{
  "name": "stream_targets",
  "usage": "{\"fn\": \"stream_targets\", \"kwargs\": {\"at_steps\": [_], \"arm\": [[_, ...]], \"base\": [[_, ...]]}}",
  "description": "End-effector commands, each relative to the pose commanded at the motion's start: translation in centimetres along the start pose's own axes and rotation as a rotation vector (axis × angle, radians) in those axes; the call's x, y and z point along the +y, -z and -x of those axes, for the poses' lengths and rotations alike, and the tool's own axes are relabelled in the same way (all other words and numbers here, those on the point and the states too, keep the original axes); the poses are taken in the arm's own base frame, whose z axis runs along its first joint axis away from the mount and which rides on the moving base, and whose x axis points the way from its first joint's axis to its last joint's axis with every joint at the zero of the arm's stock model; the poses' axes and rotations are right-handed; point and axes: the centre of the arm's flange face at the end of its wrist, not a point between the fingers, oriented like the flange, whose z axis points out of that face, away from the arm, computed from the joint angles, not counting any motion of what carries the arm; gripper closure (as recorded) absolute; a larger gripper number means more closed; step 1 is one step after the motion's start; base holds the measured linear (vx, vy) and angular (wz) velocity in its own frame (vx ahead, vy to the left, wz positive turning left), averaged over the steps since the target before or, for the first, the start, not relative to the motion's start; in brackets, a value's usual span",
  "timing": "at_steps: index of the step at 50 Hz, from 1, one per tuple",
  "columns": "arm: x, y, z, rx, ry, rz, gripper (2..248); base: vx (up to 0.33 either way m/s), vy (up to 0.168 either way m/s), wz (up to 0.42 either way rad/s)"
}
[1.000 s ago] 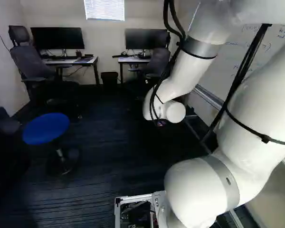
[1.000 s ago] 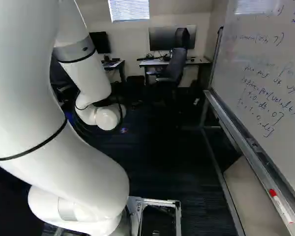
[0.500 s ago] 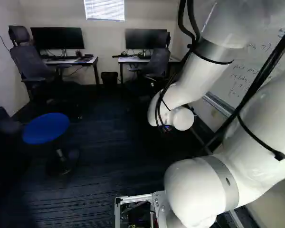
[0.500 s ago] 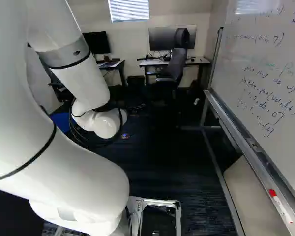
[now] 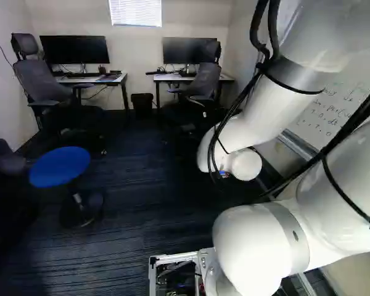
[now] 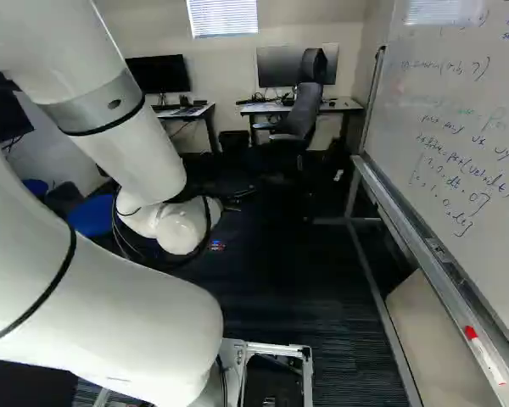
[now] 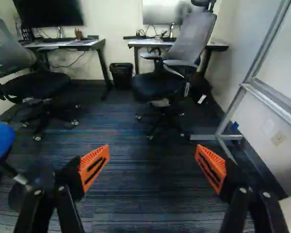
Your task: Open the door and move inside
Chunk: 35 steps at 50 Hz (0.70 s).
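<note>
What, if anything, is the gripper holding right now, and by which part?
Nothing is held: the gripper stands open, with only bare carpet showing between its orange pads.

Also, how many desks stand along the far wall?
2. In the left base view, one desk is left of the bin; the other desk is right of it, partly hidden behind a chair.

Left base view: bin (image 5: 142,103) stands between two surfaces (image 5: 163,78), each bearing a monitor (image 5: 188,50); stool (image 5: 60,166) at left.
</note>
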Motion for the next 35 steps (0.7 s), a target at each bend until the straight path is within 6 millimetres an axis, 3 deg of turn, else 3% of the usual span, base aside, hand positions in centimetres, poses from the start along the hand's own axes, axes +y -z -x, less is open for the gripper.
{"fn": "stream_targets", "kwargs": {"at_steps": [35], "arm": [[0.2,0.53,0.33,0.001,-0.003,0.008,3]], "base": [[0.0,0.0,0.0]]}}
